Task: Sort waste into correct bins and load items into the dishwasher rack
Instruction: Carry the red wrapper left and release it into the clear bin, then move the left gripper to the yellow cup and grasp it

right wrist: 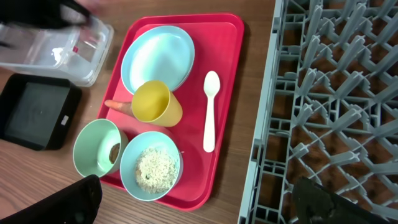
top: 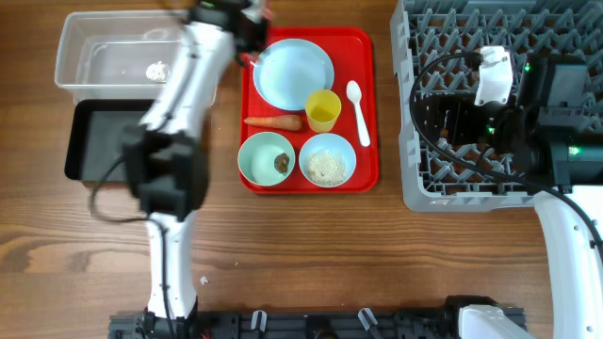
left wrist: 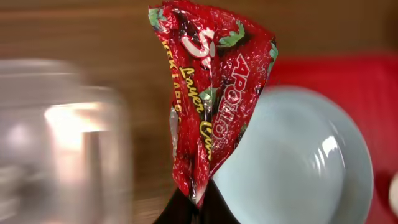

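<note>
My left gripper (left wrist: 198, 202) is shut on the bottom edge of the red-and-white wrapper (left wrist: 211, 93), which stands up above the jaws. Behind it are the pale blue plate (left wrist: 298, 162) and the blurred clear tub (left wrist: 62, 137). In the overhead view this gripper (top: 252, 38) is between the clear tub (top: 94, 56) and the plate (top: 293, 73). A white tissue (top: 156, 71) lies in the tub. The carrot (top: 275, 121), yellow cup (top: 322, 110), spoon (top: 358, 111), scraps bowl (top: 266, 158) and rice bowl (top: 327, 160) sit on the red tray (top: 363, 56). My right gripper (right wrist: 196, 199) is open and empty over the grey rack (right wrist: 323, 93).
The black tray (top: 94, 141) sits just in front of the clear tub, at the left. The grey rack (top: 424, 94) fills the right side of the table, close to the red tray's right edge. A small white crumb (top: 204, 280) lies on the wood near the front.
</note>
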Robot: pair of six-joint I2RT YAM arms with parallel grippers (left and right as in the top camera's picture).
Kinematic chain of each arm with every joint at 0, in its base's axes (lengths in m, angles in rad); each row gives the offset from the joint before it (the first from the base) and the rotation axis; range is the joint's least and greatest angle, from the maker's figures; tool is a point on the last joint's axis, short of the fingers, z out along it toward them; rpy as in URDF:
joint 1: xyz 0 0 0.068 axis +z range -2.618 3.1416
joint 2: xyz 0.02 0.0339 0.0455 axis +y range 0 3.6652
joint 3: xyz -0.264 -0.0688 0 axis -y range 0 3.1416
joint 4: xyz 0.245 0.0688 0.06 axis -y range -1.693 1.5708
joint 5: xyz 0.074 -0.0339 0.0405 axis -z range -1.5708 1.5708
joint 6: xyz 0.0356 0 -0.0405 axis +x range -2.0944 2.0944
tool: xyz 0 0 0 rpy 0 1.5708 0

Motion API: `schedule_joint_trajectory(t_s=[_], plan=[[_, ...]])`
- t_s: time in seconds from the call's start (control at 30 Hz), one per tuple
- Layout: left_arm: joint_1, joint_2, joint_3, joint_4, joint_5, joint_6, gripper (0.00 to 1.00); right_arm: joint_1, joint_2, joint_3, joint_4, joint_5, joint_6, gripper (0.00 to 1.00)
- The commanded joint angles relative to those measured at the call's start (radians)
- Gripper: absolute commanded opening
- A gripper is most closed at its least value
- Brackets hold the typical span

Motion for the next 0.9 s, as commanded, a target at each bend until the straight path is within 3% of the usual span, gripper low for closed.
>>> schedule_joint_trajectory(t_s=[0.0, 0.13, 0.23, 0.3, 0.4, 0.47, 0.67, 0.87], plan=[[0.15, -0.062, 0.001, -0.015, -0.049, -0.238, 0.04, -0.002, 0.012, 0.011, 0.006, 0.01, -0.017, 1.0], [0.235, -0.029, -0.013, -0.029, -0.048, -0.353, 0.04, -0.002, 0.014, 0.011, 0.016, 0.01, -0.017, 1.0], [0.267, 0.013, -0.026, -0.034, -0.039, -0.353, 0.06, -0.002, 0.017, 0.011, 0.017, 0.01, -0.014, 1.0], [0.272, 0.028, -0.029, -0.04, -0.038, -0.352, 0.26, -0.002, 0.019, 0.011, 0.017, 0.01, -0.01, 1.0], [0.272, 0.027, -0.028, -0.053, -0.038, -0.352, 0.8, -0.002, 0.023, 0.011, 0.018, 0.01, -0.01, 1.0], [0.27, 0.019, -0.025, -0.043, -0.037, -0.35, 1.0, -0.002, 0.027, 0.011, 0.017, 0.01, -0.01, 1.0], [0.27, -0.031, -0.024, -0.047, -0.002, -0.344, 1.0, -0.002, 0.028, 0.011, 0.019, 0.01, -0.01, 1.0], [0.234, -0.117, -0.024, -0.082, 0.406, -0.014, 1.0, -0.002, 0.028, 0.011, 0.032, 0.01, 0.018, 1.0]])
